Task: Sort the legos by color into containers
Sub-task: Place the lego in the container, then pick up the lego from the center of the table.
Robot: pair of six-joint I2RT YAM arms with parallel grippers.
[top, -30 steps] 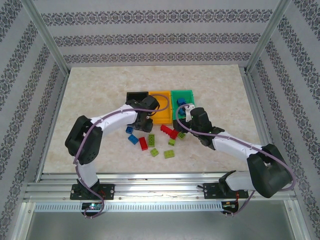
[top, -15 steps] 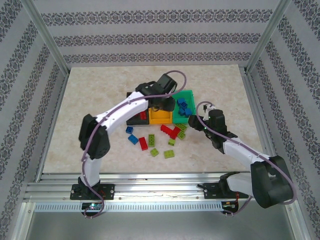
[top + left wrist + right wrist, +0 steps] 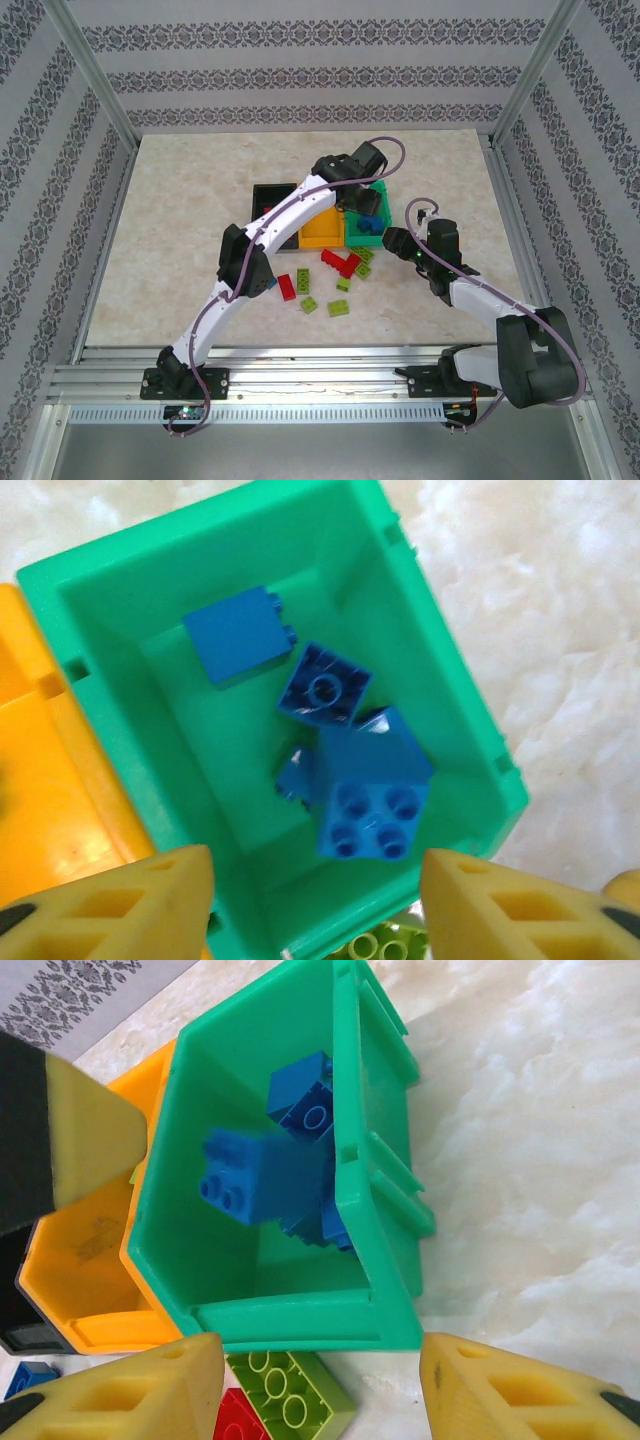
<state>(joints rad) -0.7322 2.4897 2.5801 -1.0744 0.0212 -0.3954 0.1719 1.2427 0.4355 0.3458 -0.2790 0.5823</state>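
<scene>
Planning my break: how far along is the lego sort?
Done: several blue bricks lie in the green bin. In hand: nothing; left gripper and right gripper are open, empty. Left: red bricks, lime bricks and two blue bricks loose on the table.

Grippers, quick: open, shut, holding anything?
Left gripper: fingers open, empty, above the green bin.
Right gripper: fingers open, empty.

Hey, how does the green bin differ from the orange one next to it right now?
The green bin holds several blue bricks; the orange bin shows none in its visible part. One is green, the other orange-yellow. Both are open-topped rectangular bins standing side by side.
</scene>
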